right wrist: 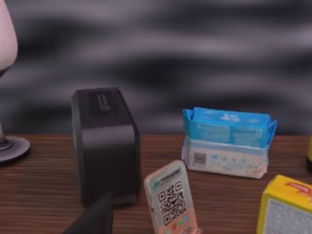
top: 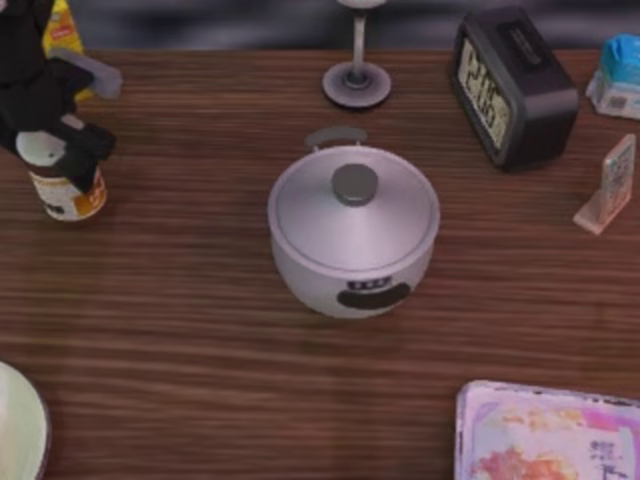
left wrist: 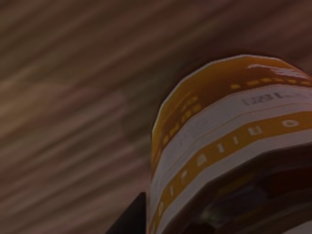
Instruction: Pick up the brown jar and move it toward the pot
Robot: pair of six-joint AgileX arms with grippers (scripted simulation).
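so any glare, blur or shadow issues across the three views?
Top view: soft sheen on the silver-grey domed pot, faint shadow beneath it; the left gripper partly hides the small brown jar with white-and-orange label. Left wrist view: jar fills the lower right of the frame with a glare spot near its edge; wooden table looks streaked. Right wrist view: backdrop is smeared grey; black clock is seen from behind.

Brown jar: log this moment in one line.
stage: grasp | left gripper: around jar, at table's left | pot: centre, apart from jar | right arm: not in top view
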